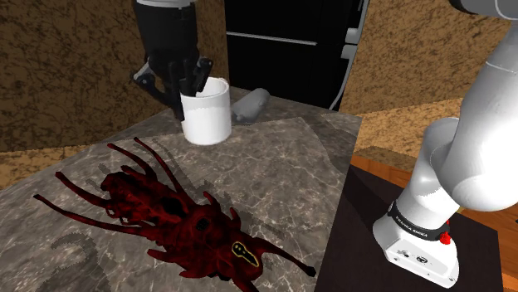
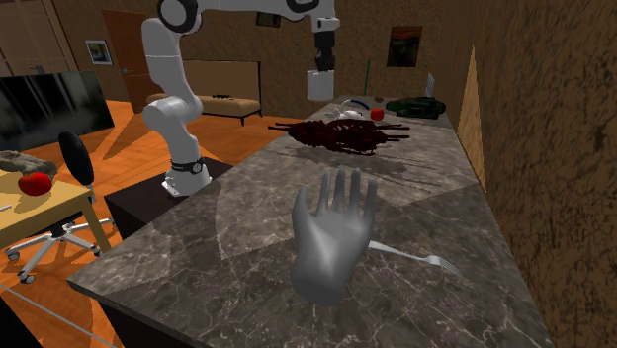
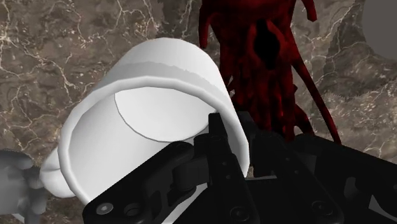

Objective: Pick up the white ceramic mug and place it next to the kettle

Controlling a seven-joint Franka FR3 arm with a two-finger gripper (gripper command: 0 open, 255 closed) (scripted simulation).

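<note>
My arm point(image 1: 477, 141) is white, fat and round like bent pipes, with dark rings point(image 2: 179, 12) at the joints, and near the bottom it wears a black band point(image 1: 422, 222) with tiny white letters and a little red button point(image 1: 446, 238) beside it. My gripper point(image 1: 189, 81) is black all over and blocky, with small round screws point(image 3: 105, 207) in it. My white foot point(image 1: 415, 249) has a small dark mark on it and stands on a dark box, which is my stand point(image 1: 365, 224).
</note>
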